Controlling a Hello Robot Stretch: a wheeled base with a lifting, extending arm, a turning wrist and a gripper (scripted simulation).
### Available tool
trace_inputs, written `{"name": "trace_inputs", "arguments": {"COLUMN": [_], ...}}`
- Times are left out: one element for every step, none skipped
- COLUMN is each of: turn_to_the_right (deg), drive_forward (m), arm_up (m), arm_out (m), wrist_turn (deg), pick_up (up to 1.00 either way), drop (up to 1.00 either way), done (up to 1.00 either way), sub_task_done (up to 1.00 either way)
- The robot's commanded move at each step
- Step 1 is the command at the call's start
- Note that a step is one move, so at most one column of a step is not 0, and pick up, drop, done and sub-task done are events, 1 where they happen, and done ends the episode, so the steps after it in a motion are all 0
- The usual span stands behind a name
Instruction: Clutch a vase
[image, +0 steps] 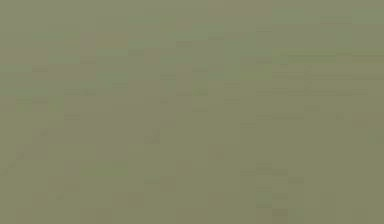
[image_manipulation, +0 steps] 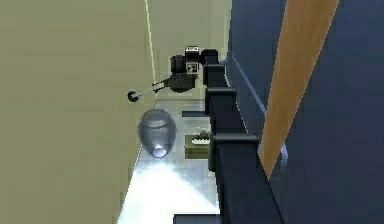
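A clear, rounded glass vase (image_manipulation: 157, 133) stands upright on a pale counter (image_manipulation: 165, 190) in the arm side view. The dark arm bar (image_manipulation: 228, 130) rises from the bottom edge along the vase's right. At its far end are the white marker squares (image_manipulation: 198, 57), with the gripper (image_manipulation: 135, 94) reaching left from them. The fingertips lie a little above and left of the vase's mouth. Only bare olive wall is behind them, and the gripper holds nothing.
A small low thing with green on top (image_manipulation: 200, 141) sits on the counter just right of the vase, against the arm. A tan wooden panel (image_manipulation: 300, 80) and dark blue wall (image_manipulation: 345, 150) close the right. A plain olive wall (image: 190, 110) stands close ahead.
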Motion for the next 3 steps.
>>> {"name": "trace_inputs", "arguments": {"turn_to_the_right": [0.0, 0.0, 0.0], "drive_forward": [0.0, 0.0, 0.0], "arm_up": [0.0, -0.3, 0.0], "arm_out": [0.0, 0.0, 0.0], "wrist_turn": [15.0, 0.0, 0.0], "pick_up": [0.0, 0.0, 1.0], "drop": [0.0, 0.0, 0.0], "done": [0.0, 0.0, 0.0], "sub_task_done": [0.0, 0.0, 0.0]}}
